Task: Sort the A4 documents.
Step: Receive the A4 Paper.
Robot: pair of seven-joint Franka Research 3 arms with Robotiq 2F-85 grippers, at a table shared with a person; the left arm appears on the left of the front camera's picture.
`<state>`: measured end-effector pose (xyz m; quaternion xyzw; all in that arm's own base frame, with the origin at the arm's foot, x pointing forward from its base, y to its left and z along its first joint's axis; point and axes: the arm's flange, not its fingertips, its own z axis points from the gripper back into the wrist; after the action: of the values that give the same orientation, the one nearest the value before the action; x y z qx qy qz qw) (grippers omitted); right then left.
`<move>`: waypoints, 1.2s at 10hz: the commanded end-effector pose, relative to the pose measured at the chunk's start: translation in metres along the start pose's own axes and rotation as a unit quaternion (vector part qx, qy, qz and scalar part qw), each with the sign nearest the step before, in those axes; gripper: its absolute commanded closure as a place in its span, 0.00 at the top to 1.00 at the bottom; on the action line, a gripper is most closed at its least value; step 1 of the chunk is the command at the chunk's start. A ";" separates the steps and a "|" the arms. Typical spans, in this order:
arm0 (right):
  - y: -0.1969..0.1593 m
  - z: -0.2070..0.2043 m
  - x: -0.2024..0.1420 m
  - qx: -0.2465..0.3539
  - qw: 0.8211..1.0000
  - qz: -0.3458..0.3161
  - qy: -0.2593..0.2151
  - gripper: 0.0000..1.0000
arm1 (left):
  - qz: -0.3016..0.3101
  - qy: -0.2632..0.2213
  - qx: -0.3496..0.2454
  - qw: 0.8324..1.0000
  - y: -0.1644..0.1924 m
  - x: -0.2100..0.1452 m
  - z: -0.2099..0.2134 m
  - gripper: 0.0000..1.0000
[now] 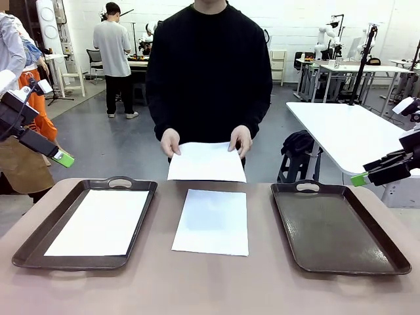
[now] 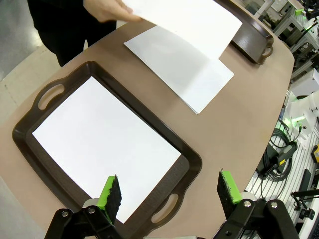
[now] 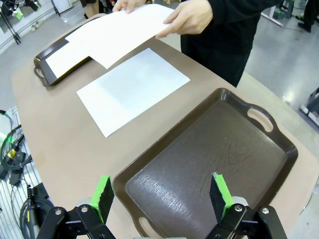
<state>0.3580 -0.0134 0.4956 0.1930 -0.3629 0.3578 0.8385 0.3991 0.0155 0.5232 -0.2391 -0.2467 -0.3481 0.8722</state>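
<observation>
One white A4 sheet (image 1: pixel 98 222) lies inside the left dark brown tray (image 1: pixel 39 236). A second A4 sheet (image 1: pixel 212 221) rests flat on the table between the trays. The person holds a third sheet (image 1: pixel 206 161) in both hands above the table's far edge. My left gripper (image 1: pixel 59 156) hangs open, raised at the left beyond the left tray. My right gripper (image 1: pixel 362 177) is open too, raised at the right edge. In the left wrist view the open fingers (image 2: pixel 110 191) hover over the left tray (image 2: pixel 187 164); in the right wrist view the fingers (image 3: pixel 102 191) hover over the bare right tray (image 3: pixel 209 149).
The right dark brown tray (image 1: pixel 335 226) holds nothing. A person in black stands at the far side, hands (image 1: pixel 240 139) on the raised sheet. White tables and other people stand farther back in the room.
</observation>
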 end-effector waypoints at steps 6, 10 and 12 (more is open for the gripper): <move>-0.002 -0.003 0.000 0.010 1.000 0.003 -0.009 1.00 | -0.003 0.001 -0.001 1.000 0.001 -0.001 0.000 1.00; -0.002 -0.003 0.000 0.010 1.000 0.003 -0.009 1.00 | -0.003 0.001 -0.001 1.000 0.001 -0.001 0.000 1.00; -0.002 -0.003 0.000 0.010 1.000 0.003 -0.009 1.00 | -0.003 0.001 -0.001 1.000 0.001 -0.001 0.000 1.00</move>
<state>0.3580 -0.0134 0.4956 0.1930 -0.3629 0.3579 0.8385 0.3991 0.0155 0.5232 -0.2391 -0.2467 -0.3481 0.8722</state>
